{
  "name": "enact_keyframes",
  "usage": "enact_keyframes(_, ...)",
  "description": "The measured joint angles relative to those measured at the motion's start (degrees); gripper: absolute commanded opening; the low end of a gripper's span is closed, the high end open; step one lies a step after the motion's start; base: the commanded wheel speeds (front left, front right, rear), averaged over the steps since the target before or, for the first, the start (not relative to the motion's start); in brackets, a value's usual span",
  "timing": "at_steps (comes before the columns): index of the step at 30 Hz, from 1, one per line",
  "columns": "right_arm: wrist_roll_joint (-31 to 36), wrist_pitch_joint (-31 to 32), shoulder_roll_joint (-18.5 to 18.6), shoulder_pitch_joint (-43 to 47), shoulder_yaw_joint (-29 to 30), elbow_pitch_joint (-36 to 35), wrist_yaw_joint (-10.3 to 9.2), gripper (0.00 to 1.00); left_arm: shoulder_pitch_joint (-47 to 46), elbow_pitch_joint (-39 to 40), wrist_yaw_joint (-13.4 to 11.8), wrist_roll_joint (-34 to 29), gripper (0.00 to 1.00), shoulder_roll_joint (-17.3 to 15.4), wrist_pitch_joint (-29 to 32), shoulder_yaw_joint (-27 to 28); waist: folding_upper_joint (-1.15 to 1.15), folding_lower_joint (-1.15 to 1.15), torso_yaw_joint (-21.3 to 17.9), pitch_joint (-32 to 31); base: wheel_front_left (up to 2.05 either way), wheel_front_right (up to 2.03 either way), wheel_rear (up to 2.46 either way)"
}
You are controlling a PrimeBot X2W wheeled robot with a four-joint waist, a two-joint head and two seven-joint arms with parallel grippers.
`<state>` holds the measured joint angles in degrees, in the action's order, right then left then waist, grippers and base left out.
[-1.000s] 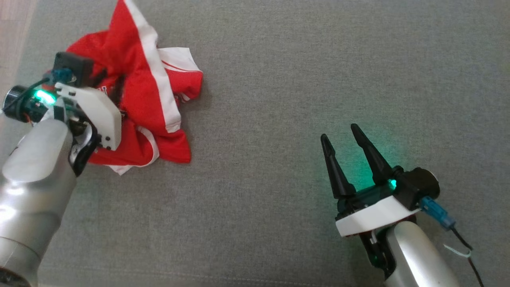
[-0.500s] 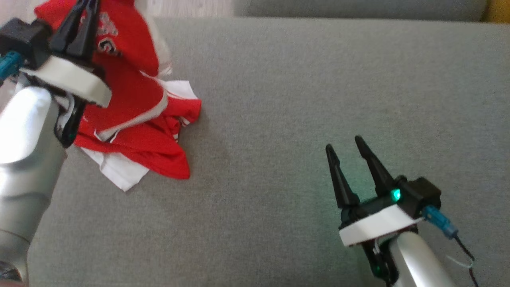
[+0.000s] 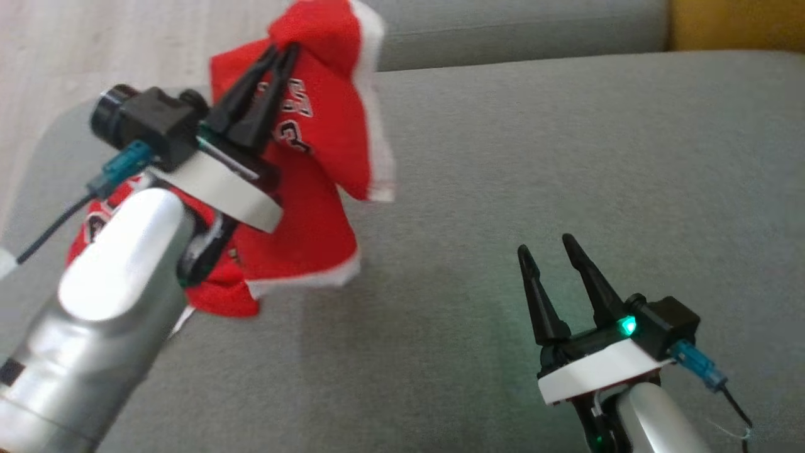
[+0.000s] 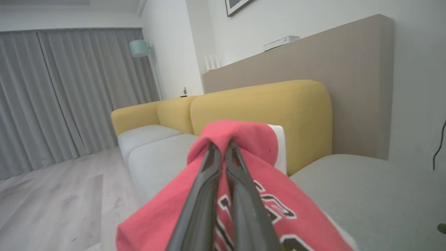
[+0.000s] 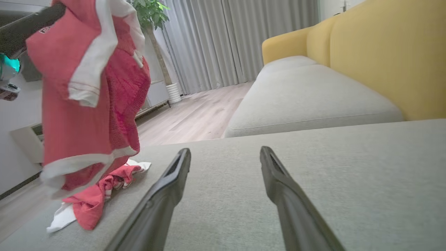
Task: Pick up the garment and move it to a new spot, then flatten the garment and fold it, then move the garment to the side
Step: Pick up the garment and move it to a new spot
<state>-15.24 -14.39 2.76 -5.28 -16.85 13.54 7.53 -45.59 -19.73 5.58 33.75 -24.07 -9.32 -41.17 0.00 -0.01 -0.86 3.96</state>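
Observation:
The garment [image 3: 314, 157] is a red jersey with white trim and dark lettering. My left gripper [image 3: 283, 50] is shut on a bunch of it and holds it up at the left of the grey seat, fabric draping down with its lower end clear of the cushion [image 5: 87, 209]. In the left wrist view the two fingers pinch a fold of the garment [image 4: 240, 136] at their tips [image 4: 221, 146]. My right gripper [image 3: 547, 245] stands open low over the seat at the right, nothing between its fingers [image 5: 170, 174].
The work surface is a grey sofa seat [image 3: 503, 157] with a yellow backrest [image 5: 383, 52] beyond it. Wooden floor [image 3: 94, 63] lies past the seat's left edge. Grey curtains [image 5: 226, 38] and a potted plant [image 5: 150, 14] stand further off.
My left gripper has closed on the garment and lifted it off the cushion, moving up and rightward. The head camera has tilted up. The right gripper stayed open but shifted a little up and sideways.

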Motion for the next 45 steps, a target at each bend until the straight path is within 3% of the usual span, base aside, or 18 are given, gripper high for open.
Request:
enact_keyframes(8,-1.92,0.0,0.01,-2.01,0.19,-1.6,0.0,1.0,-0.07,5.19,-0.34,-1.05,0.0,2.97,3.98,-4.36,0.0,0.01,-7.5,2.63,0.0,0.0,0.0)
enact_keyframes(14,-4.27,-0.09,0.0,-6.16,0.08,-4.79,0.0,1.0,-3.58,2.71,0.05,-2.05,0.0,6.19,5.8,-7.6,0.0,0.02,-13.9,6.9,0.0,0.0,0.0)
enact_keyframes(15,-4.64,-0.1,0.01,-6.15,0.31,-4.94,0.0,1.0,-4.15,1.49,0.07,-2.3,0.46,6.81,5.8,-8.21,0.0,0.02,-14.96,7.58,0.0,0.0,0.0)
enact_keyframes(16,-5.01,-0.1,0.01,-6.11,0.56,-4.99,0.0,1.0,-4.7,0.08,0.08,-3.11,1.0,7.3,5.77,-9.2,0.0,0.02,-16.05,8.3,0.0,0.0,0.0)
enact_keyframes(21,-5.52,-0.18,0.01,-6.08,1.49,-5.39,0.0,1.0,-4.53,-6.38,0.51,-4.12,1.0,10.04,4.54,-11.99,0.0,0.02,-20.13,11.26,0.0,0.0,0.0)
enact_keyframes(26,-5.26,-0.24,-0.01,-6.1,2.7,-5.35,0.0,1.0,-4.61,-10.16,0.54,-3.97,1.0,9.66,0.85,-11.43,0.0,0.01,-20.09,12.33,0.0,0.0,0.0)
enact_keyframes(35,-2.68,-0.24,0.0,-5.61,4.5,-3.75,0.0,1.0,-2.88,-8.34,-4.21,-2.23,1.0,5.34,-4.47,-4.64,0.0,0.0,-12.83,8.75,0.0,0.0,0.0)
enact_keyframes(45,-0.26,-0.24,-0.01,-1.29,8.54,-2.11,0.0,1.0,20.17,4.99,-11.57,-1.62,1.0,1.18,-5.13,3.12,0.0,0.0,-3.53,3.98,0.0,0.0,0.0)
